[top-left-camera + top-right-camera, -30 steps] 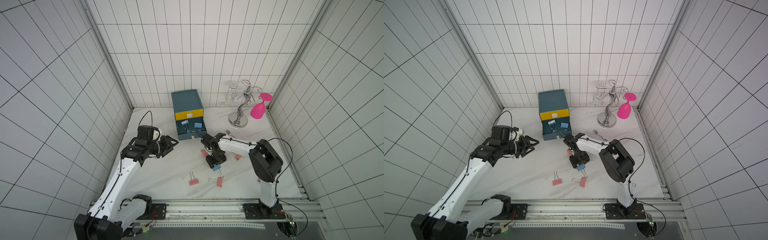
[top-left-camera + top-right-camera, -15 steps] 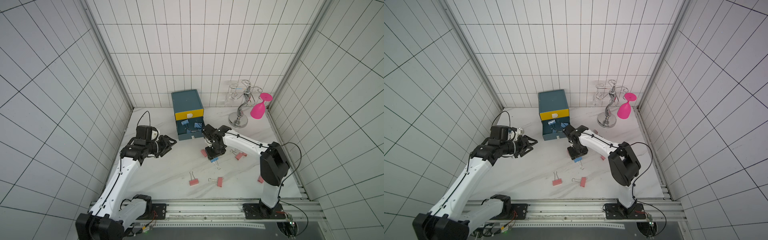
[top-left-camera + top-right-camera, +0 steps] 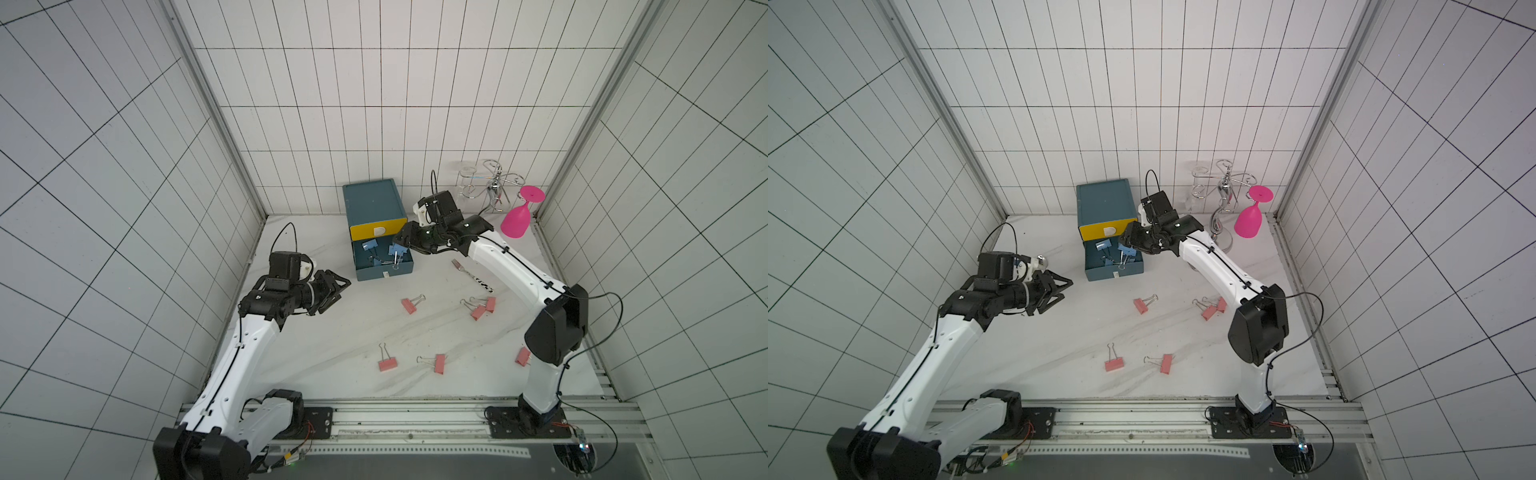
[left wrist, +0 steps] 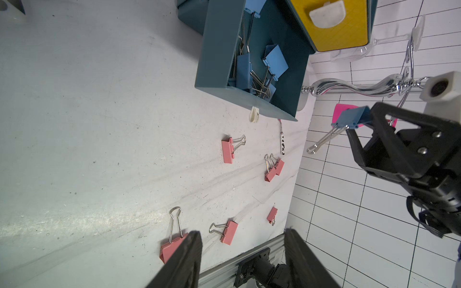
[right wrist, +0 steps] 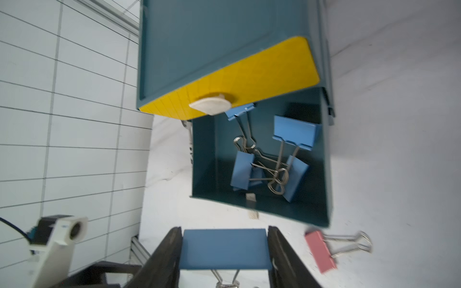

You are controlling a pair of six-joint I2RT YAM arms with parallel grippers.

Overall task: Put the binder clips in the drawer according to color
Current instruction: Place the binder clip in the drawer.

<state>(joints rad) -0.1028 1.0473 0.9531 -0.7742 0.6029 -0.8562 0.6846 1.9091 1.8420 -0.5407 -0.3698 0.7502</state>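
Right pincer (image 3: 405, 242): I am clamping a blue binder clip (image 5: 224, 251) just beside the open drawer (image 3: 384, 272).
Left pincer (image 3: 340, 291): hanging released (nothing inside), left of the drawer.
Pink binder clips (image 3: 409, 305): lying on the counter (image 3: 332, 353) before the drawer.

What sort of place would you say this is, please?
Probably a robot test cell in a lab: gridded white wall panels box in a marble-look tabletop, the left arm and right arm are mounted on an aluminium rail, and props are staged, such as a drawer box and pink binder clips.
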